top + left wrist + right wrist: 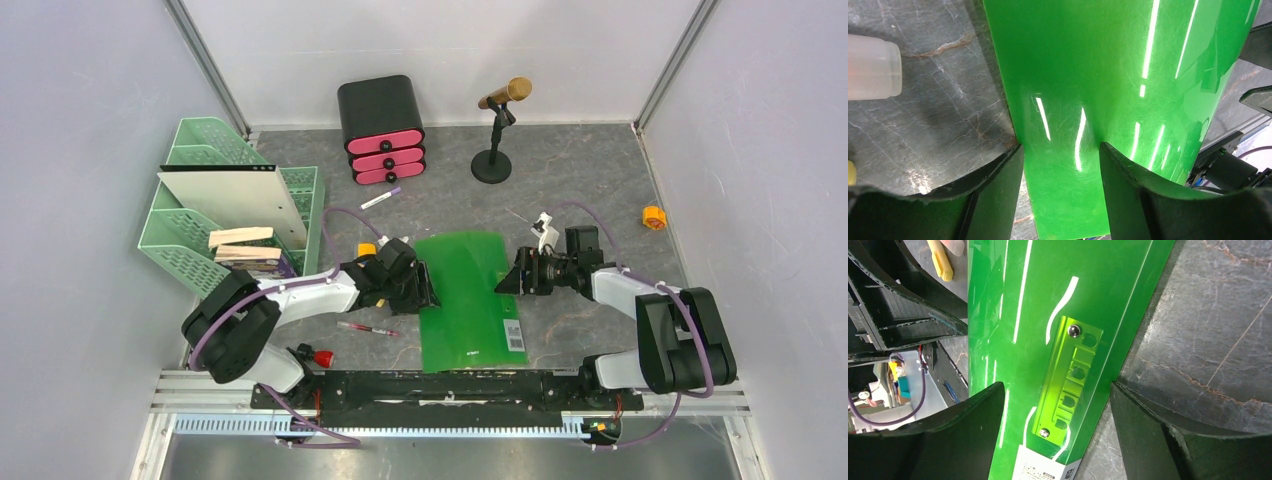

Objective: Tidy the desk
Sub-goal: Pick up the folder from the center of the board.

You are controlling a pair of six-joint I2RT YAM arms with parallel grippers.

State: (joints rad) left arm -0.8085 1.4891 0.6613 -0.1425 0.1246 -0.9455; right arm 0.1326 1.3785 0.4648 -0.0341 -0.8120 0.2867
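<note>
Green folder (465, 310) flat on desk (590, 170); left gripper (427, 290) and right gripper (504, 281) flank it, jaws apart, each astride a side edge.

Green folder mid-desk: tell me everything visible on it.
The green folder is glossy plastic, slightly bowed, lying on the desk near its front edge. A white barcode label sits at its near right corner; a clip strip with two screws shows beside it. The left gripper and right gripper stand open astride its side edges.
</note>
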